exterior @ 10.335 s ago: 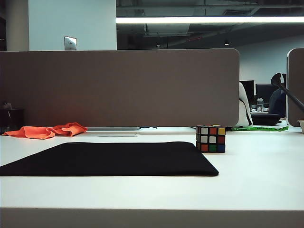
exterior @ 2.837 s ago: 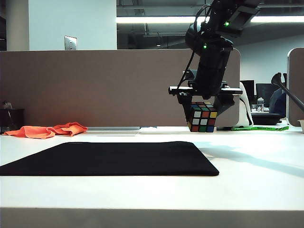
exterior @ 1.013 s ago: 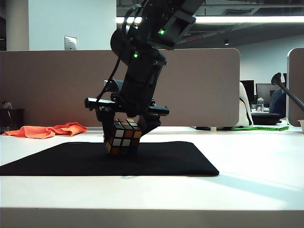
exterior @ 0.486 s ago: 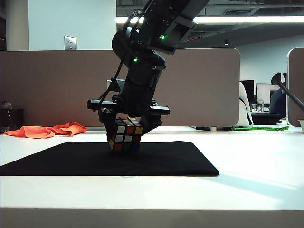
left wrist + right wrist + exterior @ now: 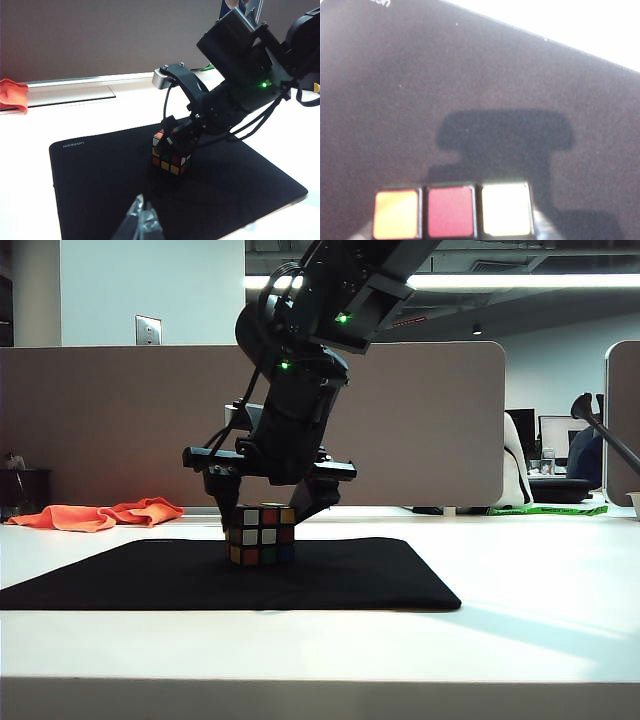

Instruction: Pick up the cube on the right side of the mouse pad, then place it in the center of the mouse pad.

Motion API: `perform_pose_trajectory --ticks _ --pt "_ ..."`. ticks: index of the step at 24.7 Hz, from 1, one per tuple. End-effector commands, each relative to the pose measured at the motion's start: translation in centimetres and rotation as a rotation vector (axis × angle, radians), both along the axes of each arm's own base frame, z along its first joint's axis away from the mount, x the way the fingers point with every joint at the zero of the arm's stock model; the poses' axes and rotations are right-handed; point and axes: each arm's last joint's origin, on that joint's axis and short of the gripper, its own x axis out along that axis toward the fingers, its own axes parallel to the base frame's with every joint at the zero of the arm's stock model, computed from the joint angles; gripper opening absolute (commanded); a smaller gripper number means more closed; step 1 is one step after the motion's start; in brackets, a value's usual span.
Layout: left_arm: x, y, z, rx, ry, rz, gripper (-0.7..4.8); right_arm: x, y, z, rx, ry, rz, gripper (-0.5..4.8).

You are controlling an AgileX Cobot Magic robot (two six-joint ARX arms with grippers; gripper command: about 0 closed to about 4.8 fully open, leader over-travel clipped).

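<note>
The cube (image 5: pixel 261 536) sits flat near the middle of the black mouse pad (image 5: pixel 150 580). My right gripper (image 5: pixel 265 512) hangs just over it, open, with a finger (image 5: pixel 226 508) standing off each upper side. From the left wrist the cube (image 5: pixel 171 156) sits on the mouse pad (image 5: pixel 100 175) under the right gripper (image 5: pixel 176 137). The right wrist view shows only the cube's (image 5: pixel 451 212) row of orange, red and white stickers against the mouse pad (image 5: pixel 470 75). My left gripper (image 5: pixel 143 220) hovers over the pad's near edge, shut and empty, well short of the cube.
An orange cloth (image 5: pixel 100 514) lies at the back left of the white table (image 5: pixel 540 600). A grey partition (image 5: pixel 120 420) runs along the far edge. The right arm (image 5: pixel 330 320) leans in from the upper right over the pad.
The cube, held tilted just above the pad a second ago, now rests flat on it. The right gripper's jaws have spread away from its sides. The left gripper has shifted a little.
</note>
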Motion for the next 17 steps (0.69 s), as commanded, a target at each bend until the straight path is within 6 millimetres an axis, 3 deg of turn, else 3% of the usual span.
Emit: perform_pose_trajectory --ticks 1,6,11,15,17 --pt "0.0 0.0 0.2 0.0 -0.015 -0.002 -0.06 0.2 0.2 0.6 0.036 -0.038 0.0 3.83" --pt "0.0 0.0 0.2 0.001 -0.016 -0.002 -0.06 0.2 0.2 1.1 0.044 -0.057 0.002 3.83" --pt "0.0 0.0 0.3 0.0 -0.016 -0.002 -0.06 0.6 -1.1 4.8 0.11 -0.165 -0.039 3.82" --pt "0.0 0.0 0.3 0.0 -0.017 -0.001 -0.06 1.3 -3.5 7.8 0.136 -0.231 -0.109 3.74" --pt "0.0 0.0 0.3 0.0 -0.016 0.0 -0.06 2.0 -5.2 8.8 0.125 -0.259 -0.173 1.87"
